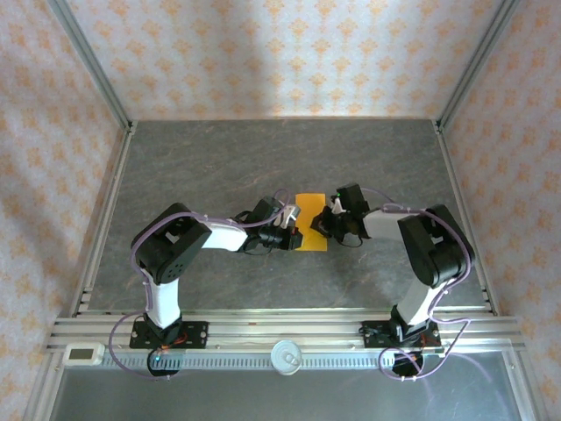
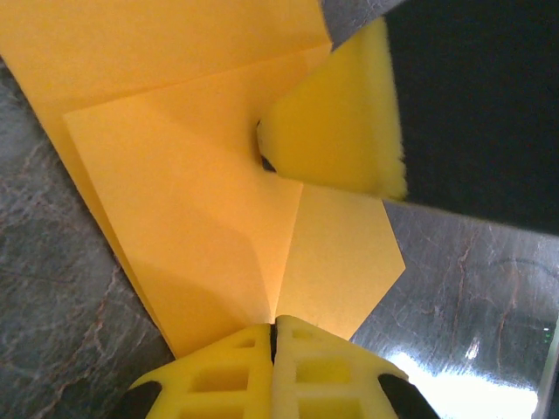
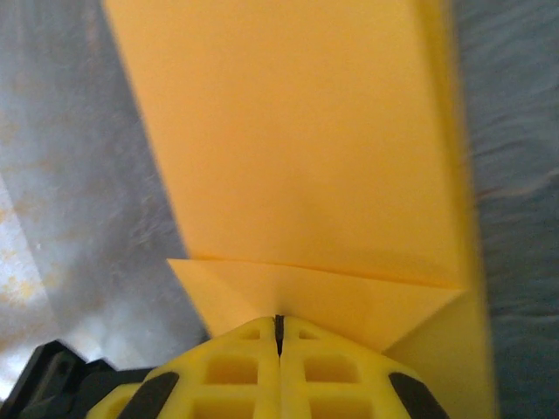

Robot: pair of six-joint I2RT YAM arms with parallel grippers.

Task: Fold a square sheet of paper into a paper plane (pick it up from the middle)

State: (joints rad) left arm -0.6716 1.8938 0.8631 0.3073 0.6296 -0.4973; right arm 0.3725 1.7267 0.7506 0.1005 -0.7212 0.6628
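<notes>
flanking opposite edges of the orange paper (image 1: 310,215), left tool (image 2: 273,327) and right tool (image 3: 279,319) sit closed, table (image 1: 263,158) open around.

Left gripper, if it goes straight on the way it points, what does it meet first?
The orange paper, right at its shut fingers; beyond that, probably the right gripper's yellow finger.

Sheet of paper (image 2: 192,201) — thin orange paper, matt and smooth, with sharp creases at the folds. Left fingers (image 2: 306,384) and right fingers (image 3: 227,380) — yellow plastic, matt, moulded with open cells. Table (image 1: 219,167) is a dark grey stone-pattern surface, smooth, with a soft sheen and a bright glare patch in the left wrist view. Frame rails (image 1: 263,326) are bare silvery metal with a satin finish. Walls (image 1: 289,53) look like matt patterned paper. Arm shells (image 1: 223,235) are smooth black and white plastic.
</notes>
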